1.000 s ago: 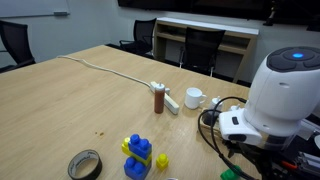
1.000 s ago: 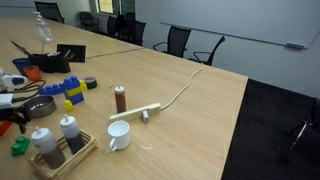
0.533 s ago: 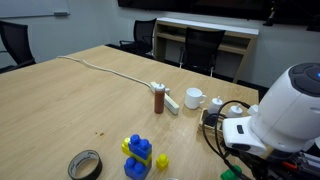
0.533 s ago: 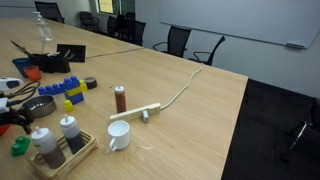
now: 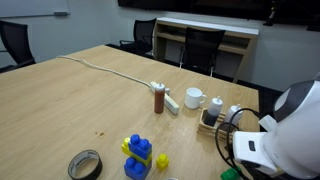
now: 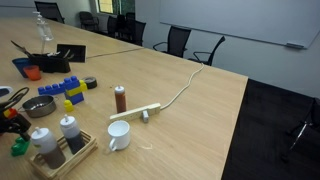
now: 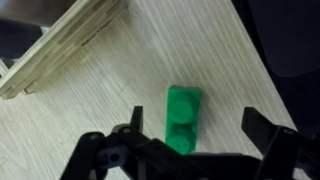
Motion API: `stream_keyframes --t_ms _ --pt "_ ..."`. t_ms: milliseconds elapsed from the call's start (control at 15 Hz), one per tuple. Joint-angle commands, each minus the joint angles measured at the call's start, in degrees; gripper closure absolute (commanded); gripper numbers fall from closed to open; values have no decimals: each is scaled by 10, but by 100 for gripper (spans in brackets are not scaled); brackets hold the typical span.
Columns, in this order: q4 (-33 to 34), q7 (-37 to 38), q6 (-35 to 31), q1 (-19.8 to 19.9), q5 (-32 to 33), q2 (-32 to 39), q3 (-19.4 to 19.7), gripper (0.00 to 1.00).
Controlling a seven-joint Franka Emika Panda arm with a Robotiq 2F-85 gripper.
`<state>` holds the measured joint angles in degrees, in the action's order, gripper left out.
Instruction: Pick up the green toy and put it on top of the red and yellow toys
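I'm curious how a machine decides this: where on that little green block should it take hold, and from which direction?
Probably from straight above, pinching the green toy across its narrow width, on its two long sides. It lies flat on the table, so only the sides offer a hold. In the wrist view the open jaws stand on either side of it.

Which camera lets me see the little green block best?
The wrist view: the small bright green plastic block lies large and whole on the wooden table. Both exterior views show only a tiny green speck near the frame's edge.
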<state>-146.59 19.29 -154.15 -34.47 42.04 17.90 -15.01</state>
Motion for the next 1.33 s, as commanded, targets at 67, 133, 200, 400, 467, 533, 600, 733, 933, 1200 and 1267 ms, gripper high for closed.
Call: stream_keyframes --t_ms 67,133,200,400,467,533,600,733,933,1200,1267 --pt "12 39 -29 -8 47 27 28 0" --pt "15 44 -31 -9 55 30 33 0" --pt "18 49 -35 -9 64 33 38 0" --pt "25 57 -47 -9 80 37 46 28" --pt "26 58 -54 -7 83 39 46 29" --pt "26 59 -59 -7 84 42 46 30" --pt "26 57 -63 -4 83 44 44 36" --pt "24 54 -70 -1 77 48 42 51" --pt "19 48 -75 3 64 43 36 72" --pt "-3 32 -35 7 -10 -8 11 90" --pt "-8 20 -27 11 -40 -23 -1 90"
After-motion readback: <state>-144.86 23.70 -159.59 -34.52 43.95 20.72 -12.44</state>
